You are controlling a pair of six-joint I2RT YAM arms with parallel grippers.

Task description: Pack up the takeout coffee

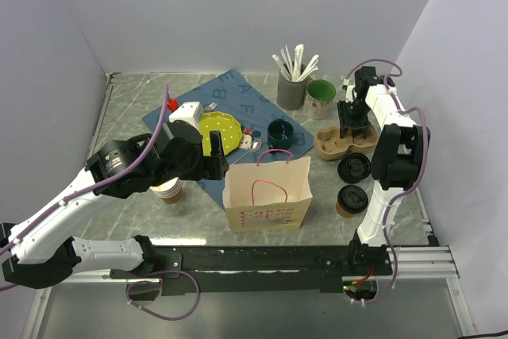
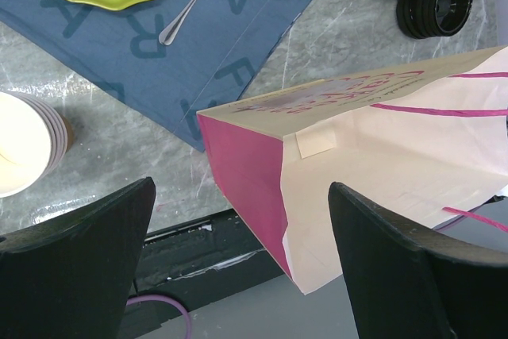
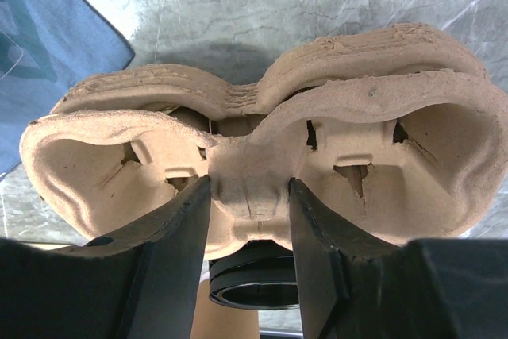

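Observation:
The takeout coffee (image 1: pixel 352 200), a brown paper cup with a black lid, stands at the right front of the table. The cream paper bag (image 1: pixel 267 192) with pink handles stands open in the front middle; it also shows in the left wrist view (image 2: pixel 381 164). My left gripper (image 1: pixel 216 160) is open and empty, its fingers astride the bag's left top corner (image 2: pixel 242 196). My right gripper (image 1: pixel 353 126) is shut on the centre ridge of the top pulp cup carrier (image 3: pixel 254 172), which sits on the carrier stack (image 1: pixel 343 142).
A stack of black lids (image 1: pixel 354 169) lies between the carriers and the coffee. A stack of lidless paper cups (image 1: pixel 168 190) stands under my left arm. On the blue mat (image 1: pixel 238 97) are a green plate (image 1: pixel 220 132), a spoon (image 2: pixel 194 1) and a dark green mug (image 1: pixel 280 131). A grey utensil holder (image 1: pixel 292 91) and a green-lined mug (image 1: pixel 321 98) stand at the back.

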